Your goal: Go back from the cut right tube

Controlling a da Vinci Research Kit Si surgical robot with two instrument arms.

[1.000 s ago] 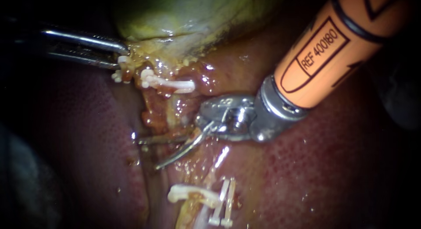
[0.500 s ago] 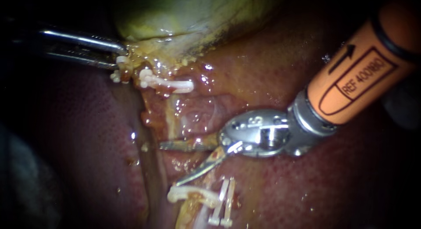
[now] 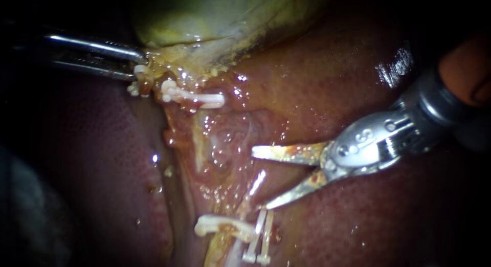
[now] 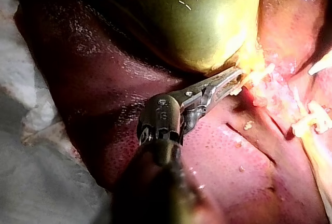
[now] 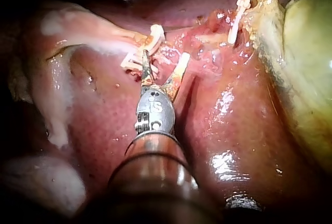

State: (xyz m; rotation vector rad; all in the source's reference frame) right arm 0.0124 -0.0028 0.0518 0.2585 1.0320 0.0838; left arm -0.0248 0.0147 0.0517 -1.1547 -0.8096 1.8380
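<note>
Endoscope view first. The left instrument [image 3: 139,66] comes in from the left, and its claw is clamped on the yellowish tissue at the bottom edge of the gallbladder [image 3: 220,16]. The right instrument [image 3: 259,179] comes in from the upper right with its claw spread wide, two thin blades in a V with nothing held between them. It sits over the liver [image 3: 358,221].

The cut right tube [image 3: 248,198] is a pale strand running up from the pair of clips [image 3: 261,236] near the bottom of the view. Its free end shows in the gap between the blade tips. I honestly can't tell if it touches either blade. The upper clip [image 3: 197,98] is well apart from that, just below the gallbladder, with raw, wet tissue between the two.

In the left wrist view, the left instrument [image 4: 236,79] has its claw closed down narrow. The tips are buried in the yellow tissue where the gallbladder meets the liver, and white clips show just ahead of it.

In the right wrist view, the right instrument [image 5: 163,66] again has its blades apart and holds nothing. The white clips are just ahead of one blade, and the pale end of the tube is right beside the other. The gallbladder is well off to the side, with the upper clip near its edge.
</note>
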